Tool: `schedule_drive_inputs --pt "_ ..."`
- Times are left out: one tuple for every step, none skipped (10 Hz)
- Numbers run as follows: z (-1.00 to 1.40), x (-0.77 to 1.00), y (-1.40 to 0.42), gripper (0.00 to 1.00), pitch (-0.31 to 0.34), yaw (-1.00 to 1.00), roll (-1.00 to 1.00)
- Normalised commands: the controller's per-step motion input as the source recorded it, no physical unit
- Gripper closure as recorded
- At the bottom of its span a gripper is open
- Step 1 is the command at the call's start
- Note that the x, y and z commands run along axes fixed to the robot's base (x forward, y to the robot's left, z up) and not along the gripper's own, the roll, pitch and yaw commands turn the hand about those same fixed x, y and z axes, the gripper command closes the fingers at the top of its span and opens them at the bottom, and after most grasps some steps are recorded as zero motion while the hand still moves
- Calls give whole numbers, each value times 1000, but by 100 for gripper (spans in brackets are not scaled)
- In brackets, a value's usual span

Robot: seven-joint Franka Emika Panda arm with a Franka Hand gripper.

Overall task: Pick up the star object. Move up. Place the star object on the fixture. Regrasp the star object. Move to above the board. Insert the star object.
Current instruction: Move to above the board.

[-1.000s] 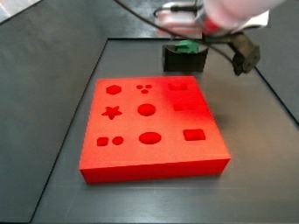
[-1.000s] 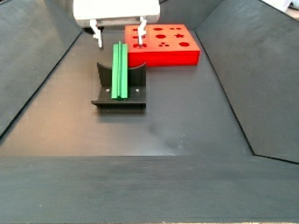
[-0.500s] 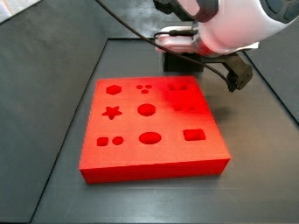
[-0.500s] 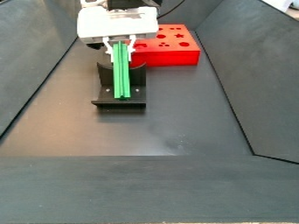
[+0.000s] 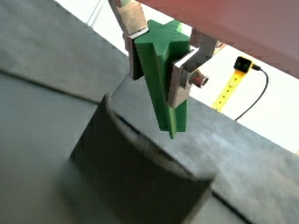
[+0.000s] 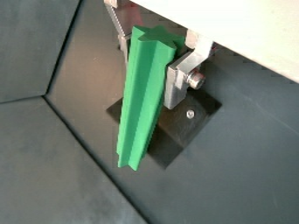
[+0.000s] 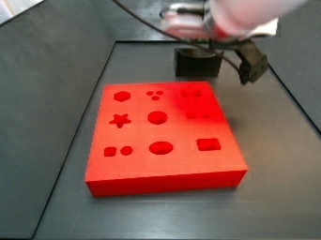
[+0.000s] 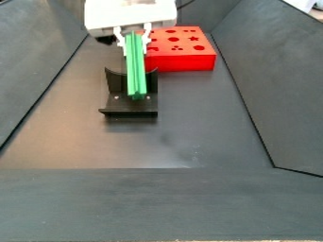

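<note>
My gripper point(image 8: 130, 38) is shut on the upper end of the green star object point(image 8: 134, 71), which hangs lengthwise down from the fingers over the dark fixture point(image 8: 130, 106). Both wrist views show the star end face clamped between the silver fingers point(image 5: 184, 77), with the star object point(image 6: 140, 114) pointing down at the fixture point(image 6: 176, 138). Whether its lower end touches the fixture I cannot tell. The red board point(image 7: 157, 131) lies flat beside the fixture point(image 7: 194, 64). In that side view my gripper point(image 7: 213, 33) hides the star object.
Dark sloping walls point(image 8: 51, 85) enclose the floor on both sides. The board point(image 8: 183, 47) sits just behind the fixture. A yellow piece with a black cable point(image 5: 239, 74) shows beyond the fingers.
The gripper came down onto the star object lying on the fixture, closed on its end, and has now risen with it, so the star object hangs more upright.
</note>
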Motion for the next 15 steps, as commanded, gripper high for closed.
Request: schedule_drive_inputs --pt "1000 -202 102 100 123 112 -74" --pt "1000 -195 97 100 87 126 -60" --pt "1000 -188 92 100 46 131 -56" --pt "1000 -184 88 100 13 122 -47" --pt "1000 -176 82 100 -31 102 -51" --pt "1000 -170 77 100 -53 79 -48" --pt "1000 -164 73 100 -66 43 -49" --pt "1000 -161 70 100 -65 25 -48" --pt "1000 -152 62 100 -54 -10 -50" --pt "1000 -144 58 100 -40 -32 -53" --pt "1000 -136 50 100 -15 -45 -55" --pt "1000 -131 46 100 3 -46 -61" --pt "1000 -128 44 100 18 -46 -65" --pt "742 -84 26 100 48 -37 -63" --pt "558 -61 13 100 63 -27 -64"
